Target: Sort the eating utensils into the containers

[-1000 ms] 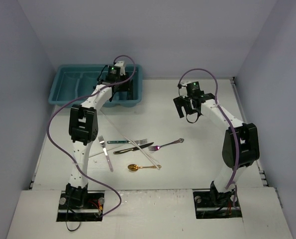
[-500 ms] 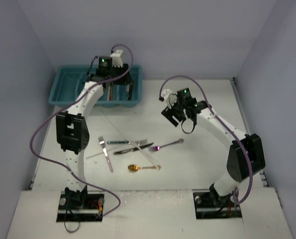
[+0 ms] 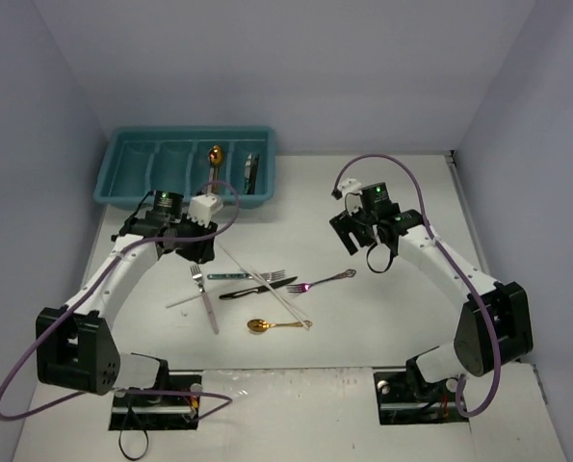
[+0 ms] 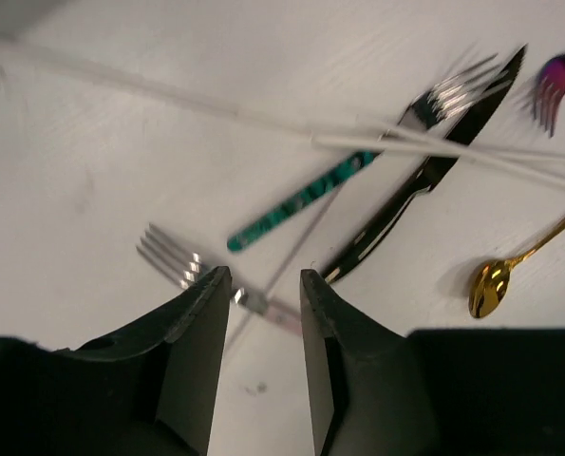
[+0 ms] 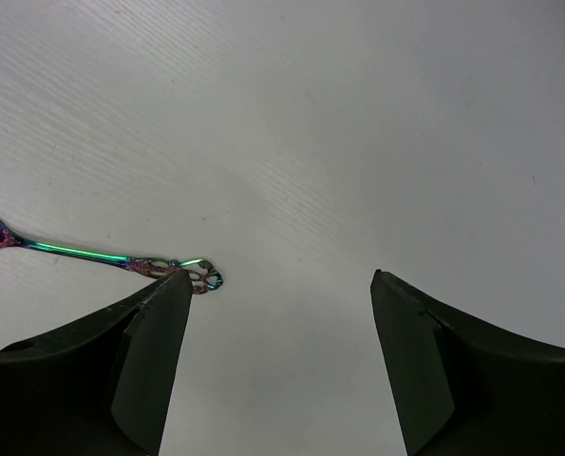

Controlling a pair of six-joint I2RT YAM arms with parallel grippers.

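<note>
The teal tray (image 3: pixel 132 171) stands at the far left; a gold spoon (image 3: pixel 215 157) lies in one compartment and a dark utensil (image 3: pixel 250 173) in the rightmost. Loose on the table are a silver fork (image 3: pixel 205 300), a teal-handled fork (image 3: pixel 230 274), a black knife (image 3: pixel 257 287), an iridescent fork (image 3: pixel 322 281), a gold spoon (image 3: pixel 274 325) and white chopsticks (image 3: pixel 288 306). My left gripper (image 3: pixel 195 252) hovers open and empty over the silver fork (image 4: pixel 173 258). My right gripper (image 3: pixel 351 231) is wide open and empty beside the iridescent fork's handle end (image 5: pixel 121 261).
Grey walls close in the table on the left, back and right. The left wrist view also shows the teal-handled fork (image 4: pixel 301 201), black knife (image 4: pixel 424 185), gold spoon (image 4: pixel 505 280) and chopsticks (image 4: pixel 168 93) crossing each other.
My left arm has drawn back from over the tray to low over the loose utensils; a gold spoon now shows in the tray. My right gripper swung left, then back a little.
</note>
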